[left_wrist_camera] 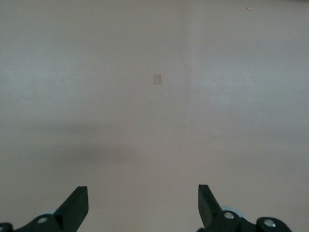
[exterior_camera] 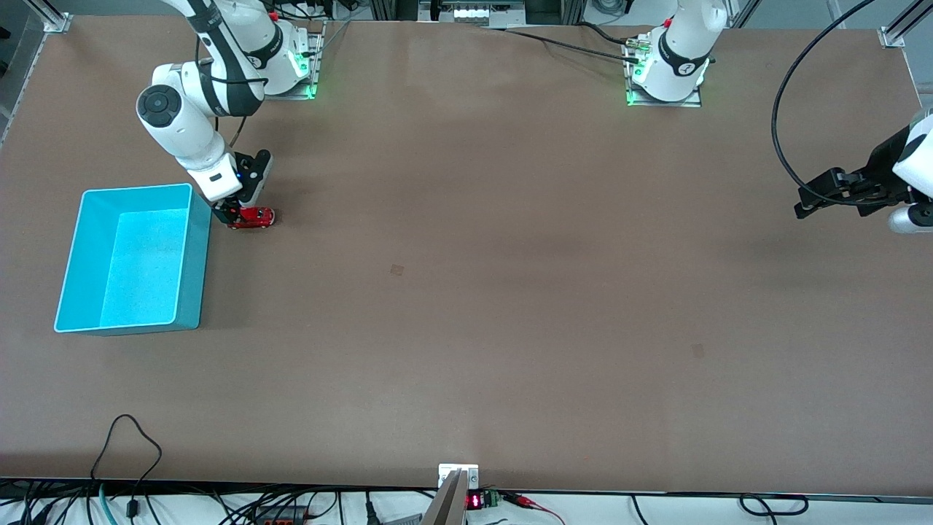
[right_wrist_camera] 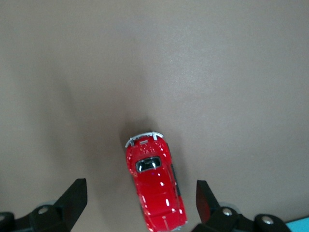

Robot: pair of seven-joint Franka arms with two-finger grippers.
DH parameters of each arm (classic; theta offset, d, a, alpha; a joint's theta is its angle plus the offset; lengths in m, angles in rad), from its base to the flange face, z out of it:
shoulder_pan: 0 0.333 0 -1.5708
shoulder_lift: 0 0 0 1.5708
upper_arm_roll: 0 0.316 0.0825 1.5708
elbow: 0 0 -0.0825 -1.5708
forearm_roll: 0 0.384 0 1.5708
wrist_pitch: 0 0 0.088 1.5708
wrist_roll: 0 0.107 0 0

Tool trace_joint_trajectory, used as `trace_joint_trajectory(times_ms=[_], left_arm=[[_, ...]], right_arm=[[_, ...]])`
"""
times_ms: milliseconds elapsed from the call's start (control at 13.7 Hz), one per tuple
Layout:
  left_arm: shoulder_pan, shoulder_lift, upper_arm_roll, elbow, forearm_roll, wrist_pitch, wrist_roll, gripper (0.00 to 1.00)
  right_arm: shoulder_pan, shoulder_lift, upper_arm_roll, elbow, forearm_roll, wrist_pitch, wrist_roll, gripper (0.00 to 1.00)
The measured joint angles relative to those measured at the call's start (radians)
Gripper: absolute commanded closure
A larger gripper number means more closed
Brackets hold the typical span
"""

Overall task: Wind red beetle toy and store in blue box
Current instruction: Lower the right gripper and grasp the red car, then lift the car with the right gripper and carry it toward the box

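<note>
You are at the very start of the pick: the red beetle toy (exterior_camera: pixel 251 216) sits on the tabletop (exterior_camera: pixel 466 292), just beside the wall of the blue box (exterior_camera: pixel 131 259) that faces the left arm's end, and a little farther from the front camera than most of that box. Your right tool (exterior_camera: pixel 232 213) is low over the toy, its two fingers spread wide apart with nothing between them yet; the right wrist view shows the red beetle toy (right_wrist_camera: pixel 154 186) lying lengthwise in the gap, its silver bumper pointing away from the wrist.

The toy looks not yet wound and not yet gripped. I judge the next move calls for you to settle the fingers down either side of the body and close on its flanks, squarely, since the glossy rounded shell could slip.

Your left tool (exterior_camera: pixel 820 197) waits over the bare tabletop at the left arm's end, fingers (left_wrist_camera: pixel 77 203) apart and empty.
</note>
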Motion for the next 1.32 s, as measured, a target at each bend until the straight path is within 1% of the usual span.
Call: trace_joint_trajectory(times_ms=[146,292,658,877,950,1023,1169,1242,1315], left_arm=[[-0.001,0.000,0.000,0.000,0.000,-0.008,0.000,0.00],[-0.002,0.000,-0.002,0.000,0.000,-0.010,0.000,0.00],[-0.003,0.000,-0.003,0.000,0.000,-0.016,0.000,0.00],[-0.003,0.000,-0.003,-0.001,0.000,-0.022,0.000,0.00],[-0.003,0.000,-0.003,-0.001,0.000,-0.022,0.000,0.00],[-0.003,0.000,-0.003,-0.001,0.000,-0.022,0.000,0.00],[-0.003,0.000,-0.003,-0.002,0.000,-0.022,-0.001,0.00],[-0.003,0.000,-0.002,-0.003,0.000,-0.022,-0.001,0.00],[-0.003,0.000,-0.002,-0.003,0.000,-0.022,-0.001,0.00]], right_arm=[[-0.027,0.010,-0.001,-0.001,-0.001,0.019,-0.084,0.00],[-0.046,0.031,-0.002,-0.003,-0.001,0.047,-0.128,0.00],[-0.053,0.105,-0.002,-0.006,-0.004,0.128,-0.143,0.00],[-0.057,0.126,-0.002,-0.006,-0.004,0.144,-0.143,0.00],[-0.057,0.126,-0.002,-0.006,-0.004,0.145,-0.143,0.08],[-0.058,0.126,-0.002,-0.006,-0.004,0.147,-0.143,0.29],[-0.058,0.126,-0.002,-0.006,-0.006,0.147,-0.146,0.64],[-0.058,0.126,-0.002,-0.005,-0.007,0.147,-0.150,0.79],[-0.058,0.126,-0.002,-0.004,-0.007,0.147,-0.152,0.90]])
